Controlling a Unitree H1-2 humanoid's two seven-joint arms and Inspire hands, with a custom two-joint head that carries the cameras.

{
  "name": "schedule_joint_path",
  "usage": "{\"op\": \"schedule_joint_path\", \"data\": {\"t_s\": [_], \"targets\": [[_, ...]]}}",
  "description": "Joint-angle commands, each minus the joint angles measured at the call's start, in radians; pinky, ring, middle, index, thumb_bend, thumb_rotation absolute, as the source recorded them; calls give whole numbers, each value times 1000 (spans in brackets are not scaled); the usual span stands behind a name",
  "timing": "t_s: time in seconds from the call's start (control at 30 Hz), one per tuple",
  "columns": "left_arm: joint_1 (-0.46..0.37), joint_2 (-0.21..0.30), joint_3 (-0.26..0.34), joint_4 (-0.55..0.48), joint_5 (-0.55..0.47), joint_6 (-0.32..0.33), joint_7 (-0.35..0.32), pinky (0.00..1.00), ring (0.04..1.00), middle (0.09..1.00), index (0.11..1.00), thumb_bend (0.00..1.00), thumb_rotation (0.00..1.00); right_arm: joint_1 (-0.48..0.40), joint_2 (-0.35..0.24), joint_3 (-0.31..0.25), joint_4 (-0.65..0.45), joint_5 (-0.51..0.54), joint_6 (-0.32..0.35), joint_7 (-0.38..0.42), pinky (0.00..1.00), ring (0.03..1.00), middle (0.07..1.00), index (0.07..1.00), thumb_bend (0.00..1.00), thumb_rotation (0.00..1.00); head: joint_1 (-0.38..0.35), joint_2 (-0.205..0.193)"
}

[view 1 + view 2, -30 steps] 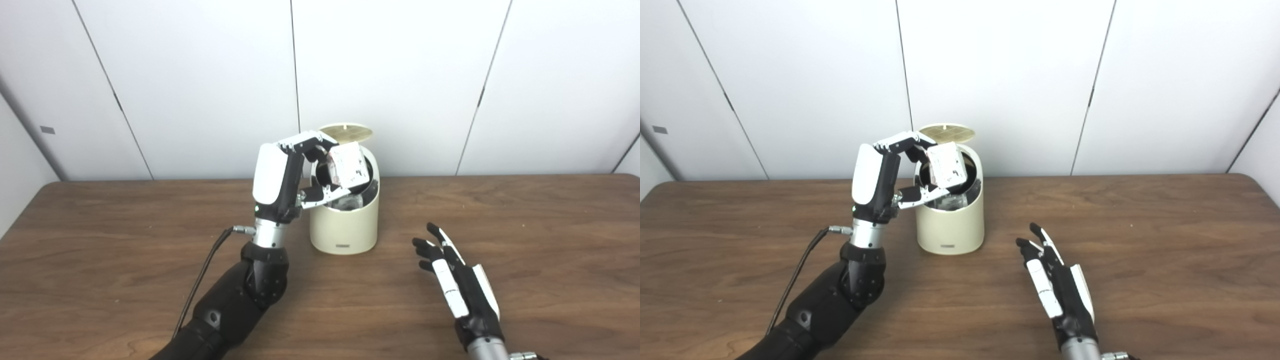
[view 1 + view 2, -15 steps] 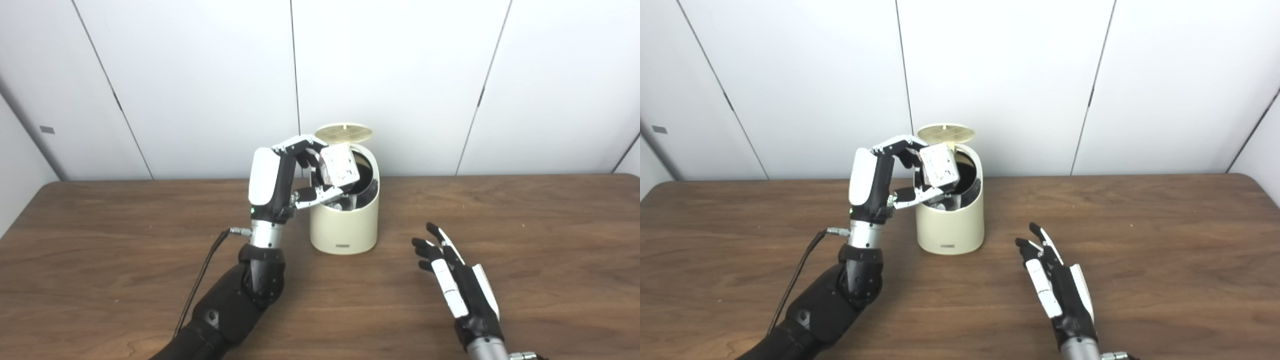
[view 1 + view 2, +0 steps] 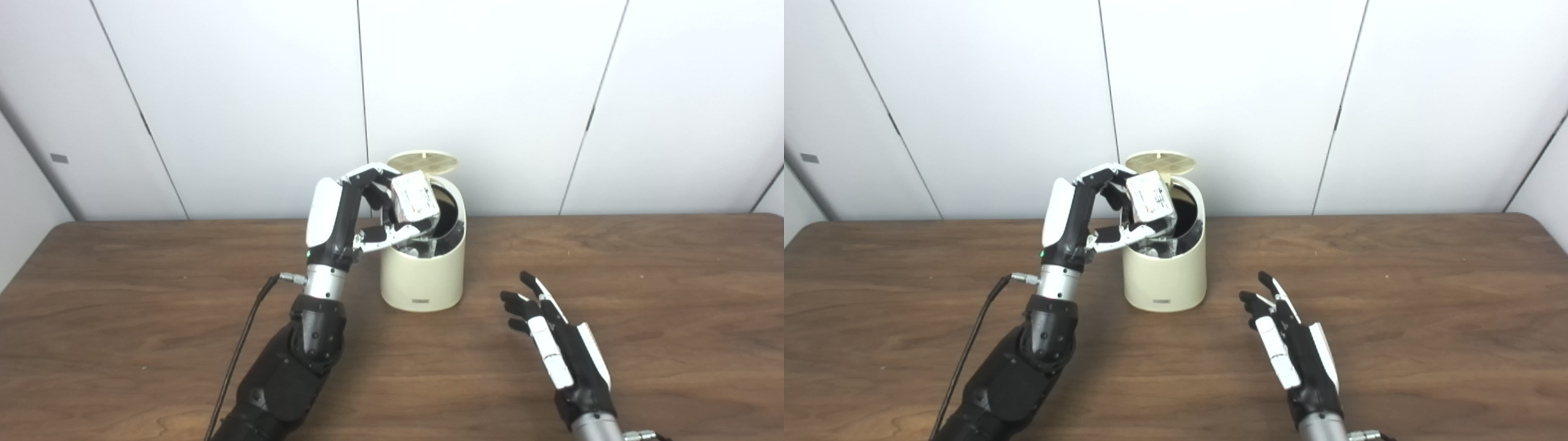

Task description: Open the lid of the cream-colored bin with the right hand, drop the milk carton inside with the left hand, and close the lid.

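Observation:
The cream-colored bin (image 3: 421,275) stands mid-table with its round lid (image 3: 424,162) tipped up and open at the back. My left hand (image 3: 352,211) is shut on the white milk carton (image 3: 414,196) and holds it tilted over the left side of the bin's open mouth. The carton also shows in the right eye view (image 3: 1150,196). Something shows at the bin's mouth below it; I cannot tell what. My right hand (image 3: 554,337) is open, fingers spread, held above the table to the right and in front of the bin.
The brown wooden table (image 3: 122,318) runs across the whole view. White wall panels (image 3: 245,92) stand close behind the bin. A black cable (image 3: 245,331) hangs from my left wrist.
My left hand has drawn back a little to the left with the carton, from over the middle of the bin's mouth to its left side. My right hand shifted slightly.

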Motion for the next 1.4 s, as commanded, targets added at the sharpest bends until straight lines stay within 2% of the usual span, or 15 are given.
{"op": "schedule_joint_path", "data": {"t_s": [0.0, 0.43, 0.57, 0.6, 0.63, 0.67, 0.7, 0.77, 0.87, 0.97, 1.03, 1.1, 1.2, 1.37], "targets": [[-37, -17, 13, -38, 19, -21, -18, 400, 449, 538, 578, 991, 17, -18, 3, 0, -46, 0, -9, 1, 796, 850, 812, 939, 518, 944, -1, 1], [-24, -29, 67, -63, 42, -14, -99, 412, 455, 560, 635, 1000, 66, -22, -1, 1, -48, 0, -5, 5, 809, 837, 777, 923, 511, 943, -1, 4], [-24, -33, 76, -58, 70, -26, -76, 411, 454, 557, 627, 1000, 52, -22, -1, 2, -54, -8, 5, 2, 814, 826, 771, 913, 511, 952, 1, 6], [-22, -35, 79, -59, 76, -33, -64, 404, 441, 541, 600, 976, 21, -22, -1, 2, -54, -9, 4, 1, 809, 823, 772, 912, 503, 952, 1, 6], [-18, -39, 83, -62, 82, -38, -51, 404, 432, 515, 587, 769, 10, -23, -1, 2, -53, -9, 3, 0, 806, 819, 771, 909, 501, 951, 1, 6], [-14, -39, 82, -69, 91, -43, -31, 399, 408, 506, 569, 636, 5, -24, -2, 2, -52, -10, 1, -1, 801, 816, 771, 908, 501, 951, 0, 6], [-10, -37, 80, -77, 99, -46, -14, 396, 403, 503, 539, 555, 2, -25, -2, 1, -51, -9, -2, -2, 788, 811, 771, 905, 498, 952, 0, 7], [1, -32, 77, -105, 98, -48, 3, 406, 426, 502, 497, 513, 0, -28, 2, -4, -49, 1, -11, -4, 777, 807, 778, 909, 479, 939, 1, 9], [23, -34, 98, -160, 61, -47, -12, 419, 465, 504, 471, 504, 0, -39, 7, -15, -47, 17, -13, -8, 763, 808, 804, 919, 456, 904, 3, 11], [50, -42, 129, -222, 29, -38, -43, 417, 467, 508, 465, 502, 0, -59, 6, -33, -44, 49, -16, -2, 815, 857, 851, 937, 469, 898, 3, 10], [71, -47, 150, -273, 16, -19, -61, 384, 453, 500, 462, 483, 0, -86, -4, -41, -36, 54, -25, 0, 849, 878, 866, 941, 479, 896, 2, 9], [93, -57, 172, -328, -6, 8, -85, 368, 443, 500, 466, 479, 0, -116, -22, -42, -28, 37, -38, 0, 825, 869, 862, 931, 479, 884, 1, 10], [138, -79, 207, -427, -60, 86, -131, 364, 440, 501, 466, 478, 0, -174, -50, -32, -20, -17, -42, -5, 794, 865, 861, 902, 487, 861, 0, 11], [227, -100, 254, -553, -139, 176, -190, 337, 448, 511, 499, 478, 0, -298, -73, 1, -41, -143, 47, -8, 738, 832, 852, 856, 526, 804, 0, 15]]}}
